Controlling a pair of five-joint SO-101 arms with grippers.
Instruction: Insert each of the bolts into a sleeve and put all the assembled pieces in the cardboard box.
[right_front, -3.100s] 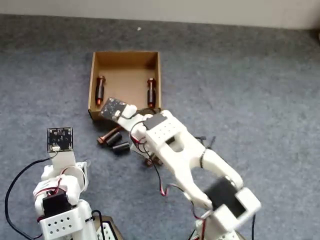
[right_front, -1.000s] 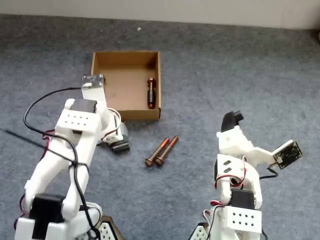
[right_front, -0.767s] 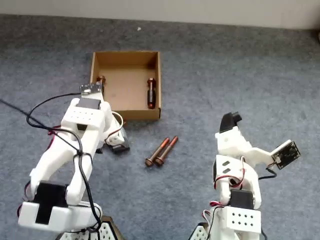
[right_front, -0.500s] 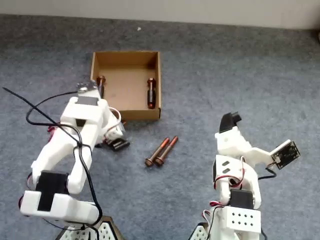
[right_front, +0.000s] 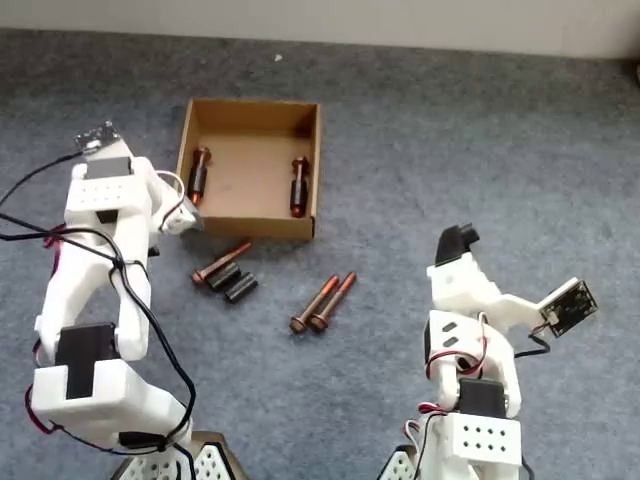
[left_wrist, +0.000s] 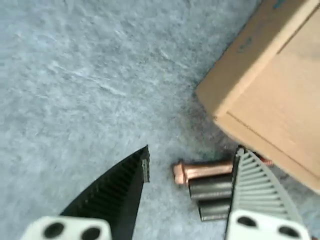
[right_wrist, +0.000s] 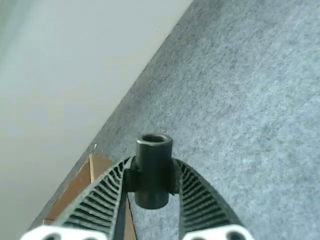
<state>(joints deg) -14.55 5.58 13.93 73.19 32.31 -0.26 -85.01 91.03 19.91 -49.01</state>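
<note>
Soft, even light lies over the grey carpet (right_front: 480, 150) — shadows are faint and short. In the left wrist view the cardboard box (right_front: 250, 228) darkens the carpet just under its corner. In the right wrist view the pale wall (right_wrist: 60, 65) at 10 o'clock is brightest, and the sleeve (right_wrist: 152, 170) shows a dull sheen on its rim.

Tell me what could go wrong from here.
1. The open left gripper hangs over a bolt beside two loose sleeves; closing might catch a sleeve too.
2. That bolt lies near the cardboard box, so a finger could bump it.
3. The right gripper pinches a third sleeve; a bolt's push might tilt it.
</note>
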